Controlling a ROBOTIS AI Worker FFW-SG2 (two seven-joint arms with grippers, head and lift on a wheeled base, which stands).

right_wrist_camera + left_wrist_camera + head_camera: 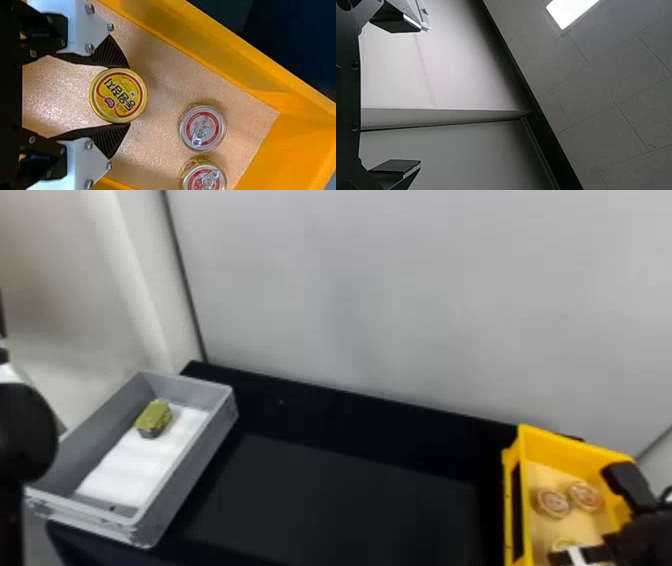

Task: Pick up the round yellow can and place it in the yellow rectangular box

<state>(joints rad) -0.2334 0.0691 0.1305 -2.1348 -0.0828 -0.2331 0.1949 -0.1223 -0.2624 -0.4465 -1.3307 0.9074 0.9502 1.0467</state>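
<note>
At the lower right of the head view, my right gripper (607, 547) is inside the yellow rectangular box (590, 445), beside a round yellow can (565, 543) partly hidden by it. In the right wrist view the fingers of my right gripper (130, 95) touch opposite sides of that can (118, 95), its printed yellow lid facing the camera. My left arm (25, 430) is at the far left edge of the head view, away from both boxes. The left wrist view has my left gripper (420, 96) open, with nothing between its fingers.
Two cans with pull tabs (203, 128) (204, 178) stand close together on the box's tan floor, farther out than the held can. A grey crate (185, 475) at left holds a yellow-green block-shaped item (154, 416) on white sheeting. A dark table (340, 500) lies between the containers.
</note>
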